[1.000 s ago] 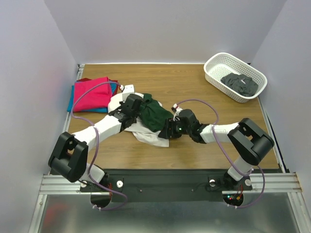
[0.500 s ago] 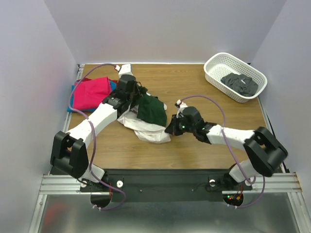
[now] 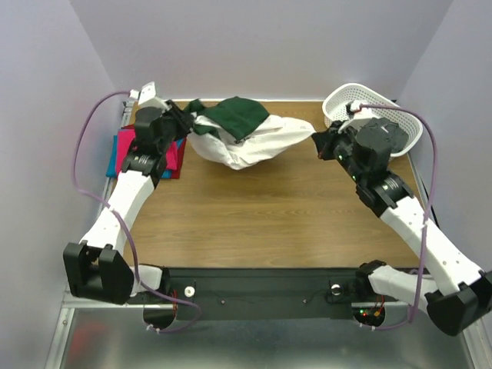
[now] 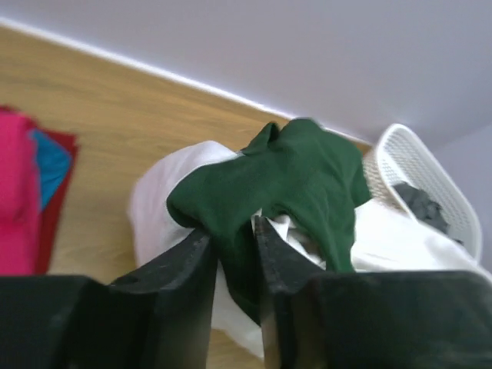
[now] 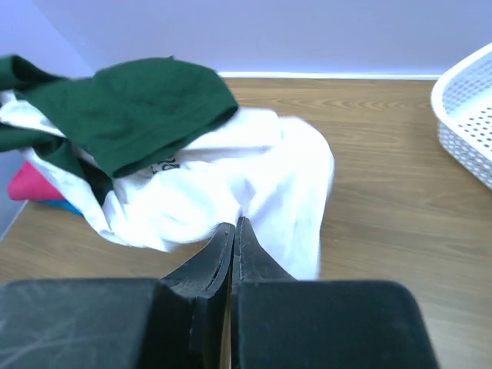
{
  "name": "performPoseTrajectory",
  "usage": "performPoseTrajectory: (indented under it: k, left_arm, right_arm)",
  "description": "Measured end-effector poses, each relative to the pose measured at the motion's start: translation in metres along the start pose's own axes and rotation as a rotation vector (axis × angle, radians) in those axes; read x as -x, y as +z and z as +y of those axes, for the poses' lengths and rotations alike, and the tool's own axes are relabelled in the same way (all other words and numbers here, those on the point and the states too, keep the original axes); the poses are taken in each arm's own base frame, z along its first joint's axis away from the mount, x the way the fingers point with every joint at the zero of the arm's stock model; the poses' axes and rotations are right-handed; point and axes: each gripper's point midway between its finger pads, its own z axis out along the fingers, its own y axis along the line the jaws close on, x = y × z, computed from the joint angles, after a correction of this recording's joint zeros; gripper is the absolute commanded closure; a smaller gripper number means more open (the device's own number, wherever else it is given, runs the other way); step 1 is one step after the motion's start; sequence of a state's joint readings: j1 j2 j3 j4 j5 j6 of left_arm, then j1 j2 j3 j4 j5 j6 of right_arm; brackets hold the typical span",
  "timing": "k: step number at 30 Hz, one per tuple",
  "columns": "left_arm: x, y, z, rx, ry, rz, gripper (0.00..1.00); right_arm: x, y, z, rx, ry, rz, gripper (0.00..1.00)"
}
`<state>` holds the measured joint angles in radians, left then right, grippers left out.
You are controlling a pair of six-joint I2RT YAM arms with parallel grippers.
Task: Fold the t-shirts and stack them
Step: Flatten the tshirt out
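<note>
The white t-shirt (image 3: 250, 142) with dark green sleeves (image 3: 234, 115) hangs stretched between my two grippers above the back of the table. My left gripper (image 3: 184, 123) is at its left end. In the left wrist view its fingers (image 4: 233, 231) stand parted, with a fold of green sleeve (image 4: 307, 177) still lying between them. My right gripper (image 3: 317, 142) is at the shirt's right end. In the right wrist view its jaws (image 5: 233, 223) are shut, pinching white cloth (image 5: 254, 184) at the tips. Folded magenta, blue and red t-shirts (image 3: 123, 150) lie stacked at the left wall.
A white lattice basket (image 3: 338, 100) stands at the back right, partly behind my right arm, with a dark grey cloth (image 4: 419, 204) inside. Walls close the table at left, back and right. Bare wood (image 3: 261, 215) lies below the hanging shirt.
Both arms have risen and swung outward and back, lifting the white shirt off the table and stretching it. The right gripper closed on its cloth; the left fingers have just parted.
</note>
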<state>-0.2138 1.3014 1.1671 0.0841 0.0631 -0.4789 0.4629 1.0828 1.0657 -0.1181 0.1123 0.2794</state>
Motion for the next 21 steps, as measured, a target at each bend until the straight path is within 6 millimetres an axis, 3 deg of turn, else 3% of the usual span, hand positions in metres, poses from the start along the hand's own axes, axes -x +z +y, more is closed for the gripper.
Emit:
performPoseTrajectory:
  k: [1,3,4,5,7,9,12,14,17,19,21]
  left_arm:
    - [-0.004,-0.005,0.018,0.043,-0.015,-0.007,0.41]
    - [-0.013,-0.011,0.051,0.129,-0.036,-0.019,0.30]
    - [-0.023,-0.014,0.075,0.197,-0.053,-0.015,0.10]
    - [-0.035,-0.017,0.096,0.260,-0.064,-0.008,0.02]
    - [-0.064,-0.023,0.121,0.333,-0.074,0.035,0.01]
    - [-0.098,-0.029,0.134,0.380,-0.067,0.097,0.01]
    - [-0.126,-0.031,0.118,0.363,-0.026,0.156,0.02]
    - [-0.137,-0.028,0.097,0.313,0.001,0.173,0.02]
    - [-0.168,-0.016,0.055,0.222,0.055,0.240,0.08]
    - [-0.186,-0.005,0.040,0.191,0.079,0.282,0.17]
    - [-0.202,0.007,0.036,0.189,0.093,0.316,0.19]
  right_arm:
    - [0.004,-0.008,-0.002,-0.012,-0.004,-0.015,1.00]
    - [-0.001,-0.018,-0.008,-0.028,-0.003,-0.015,1.00]
    - [-0.015,-0.020,-0.013,-0.041,-0.003,0.011,1.00]
    - [-0.029,-0.021,-0.018,-0.053,-0.003,0.041,1.00]
    - [-0.068,-0.022,-0.030,-0.082,-0.006,0.129,1.00]
    - [-0.121,-0.024,-0.046,-0.129,-0.009,0.268,1.00]
    - [-0.181,-0.034,-0.066,-0.186,-0.021,0.438,1.00]
    - [-0.197,-0.040,-0.071,-0.206,-0.019,0.491,0.99]
    - [-0.197,-0.040,-0.071,-0.208,-0.013,0.490,1.00]
    - [-0.196,-0.040,-0.070,-0.207,-0.011,0.488,1.00]
    - [-0.196,-0.040,-0.070,-0.207,-0.008,0.486,1.00]
